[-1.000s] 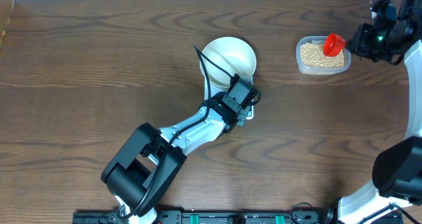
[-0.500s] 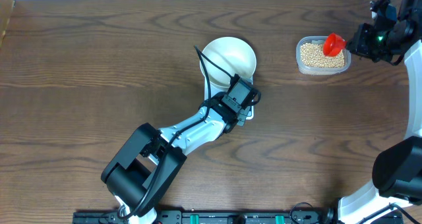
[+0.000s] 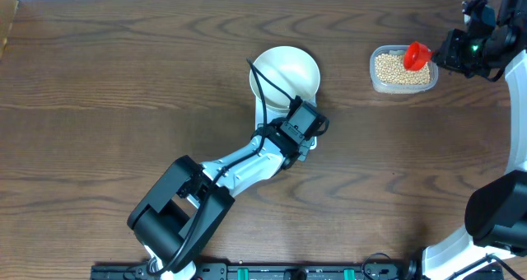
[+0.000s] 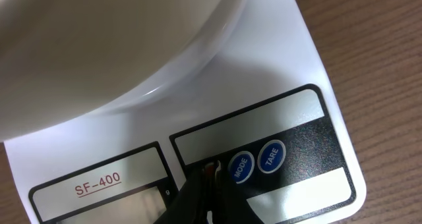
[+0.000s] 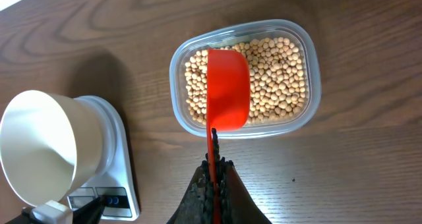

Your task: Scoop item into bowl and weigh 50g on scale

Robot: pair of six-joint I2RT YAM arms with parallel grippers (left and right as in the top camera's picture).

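The white bowl stands empty on the white scale, whose blue MODE and TARE buttons show at the front edge. My left gripper is shut, its tips down on the scale's panel just left of the MODE button. My right gripper is shut on the handle of a red scoop, held empty above the clear tub of tan beans. In the overhead view the scoop hangs over the tub at the right. The scale's display reading is hidden.
The brown wooden table stretches wide to the left. The left arm lies across the middle front. The right arm's base stands at the right edge.
My left gripper has shifted slightly right and toward the front over the scale's panel. The right arm and scoop have not moved.
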